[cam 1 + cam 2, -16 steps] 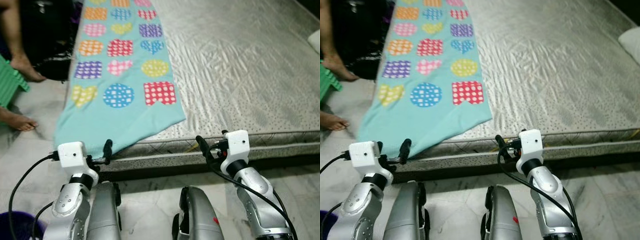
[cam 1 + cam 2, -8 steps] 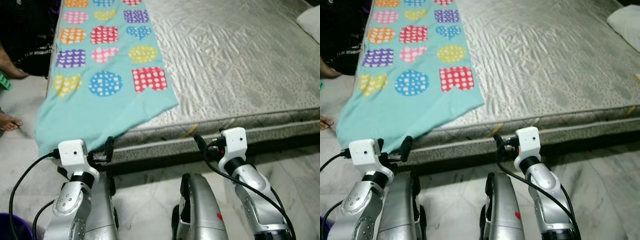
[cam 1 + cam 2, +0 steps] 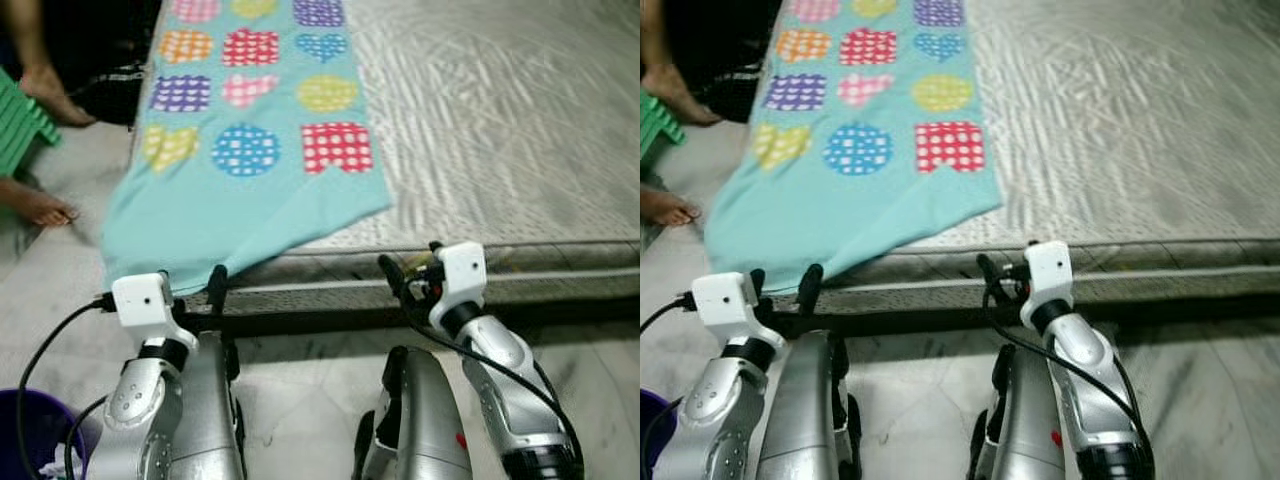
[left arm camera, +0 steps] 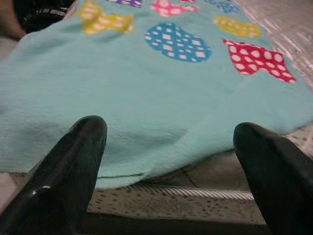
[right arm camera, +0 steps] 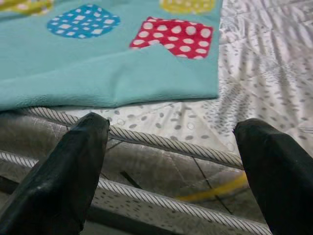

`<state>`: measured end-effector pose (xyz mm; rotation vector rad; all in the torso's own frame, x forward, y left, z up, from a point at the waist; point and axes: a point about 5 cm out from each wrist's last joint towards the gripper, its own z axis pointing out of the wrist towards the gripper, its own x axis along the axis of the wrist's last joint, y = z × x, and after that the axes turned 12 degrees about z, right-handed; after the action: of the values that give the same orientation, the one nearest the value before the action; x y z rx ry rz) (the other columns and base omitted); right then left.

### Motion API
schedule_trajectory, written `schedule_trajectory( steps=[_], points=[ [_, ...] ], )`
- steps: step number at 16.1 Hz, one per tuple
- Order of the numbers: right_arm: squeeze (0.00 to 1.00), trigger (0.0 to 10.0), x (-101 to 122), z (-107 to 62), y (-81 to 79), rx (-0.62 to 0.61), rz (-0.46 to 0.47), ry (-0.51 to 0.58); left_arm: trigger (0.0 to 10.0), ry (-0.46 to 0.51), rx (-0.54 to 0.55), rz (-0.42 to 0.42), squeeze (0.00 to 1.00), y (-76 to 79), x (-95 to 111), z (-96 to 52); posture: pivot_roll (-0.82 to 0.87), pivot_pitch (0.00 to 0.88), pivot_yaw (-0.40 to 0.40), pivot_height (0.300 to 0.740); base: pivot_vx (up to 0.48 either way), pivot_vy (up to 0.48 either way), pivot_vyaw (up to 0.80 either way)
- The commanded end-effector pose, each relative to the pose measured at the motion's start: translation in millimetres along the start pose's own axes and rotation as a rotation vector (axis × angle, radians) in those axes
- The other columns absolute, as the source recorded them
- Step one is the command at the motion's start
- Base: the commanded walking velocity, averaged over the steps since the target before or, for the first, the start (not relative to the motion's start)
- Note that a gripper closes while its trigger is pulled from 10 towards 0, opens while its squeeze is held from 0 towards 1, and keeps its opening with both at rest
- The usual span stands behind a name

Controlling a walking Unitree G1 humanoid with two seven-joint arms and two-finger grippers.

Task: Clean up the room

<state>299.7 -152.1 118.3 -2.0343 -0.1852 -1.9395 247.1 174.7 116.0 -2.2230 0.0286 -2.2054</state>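
1. Where the mattress meets the marble floor, a turquoise blanket with dotted hearts and circles drapes over its near edge, at eleven o'clock from the robot.
2. The left gripper hovers just before the blanket's hanging hem, fingers spread wide, holding nothing.
3. The right gripper faces the mattress edge at one o'clock, likewise spread.
4. A person's bare feet rest at ten o'clock; a purple bucket sits at eight o'clock.
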Motion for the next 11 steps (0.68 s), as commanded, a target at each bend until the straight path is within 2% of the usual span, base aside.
schedule_trajectory(
  steps=[1,10,11],
  points=[
    [0.00,10.0,-7.4,-4.8,6.7,-0.028,0.011,-0.023,10.0,-0.002,-0.003,-0.005,0.00,0.9,-1.1,-1.2,-0.02,0.229,-0.063,0.516,0.266,0.000,0.00],
    [0.00,10.0,-8.1,0.8,8.2,-0.028,0.014,-0.016,10.0,-0.003,-0.018,-0.010,0.00,2.3,-2.9,3.2,-0.02,0.213,-0.060,0.516,0.282,0.000,0.00],
    [0.00,10.0,-8.4,1.1,9.1,-0.029,0.013,-0.015,10.0,-0.006,-0.013,-0.009,0.00,1.8,-3.7,4.0,-0.02,0.212,-0.059,0.516,0.000,0.000,0.00]
  ],
)
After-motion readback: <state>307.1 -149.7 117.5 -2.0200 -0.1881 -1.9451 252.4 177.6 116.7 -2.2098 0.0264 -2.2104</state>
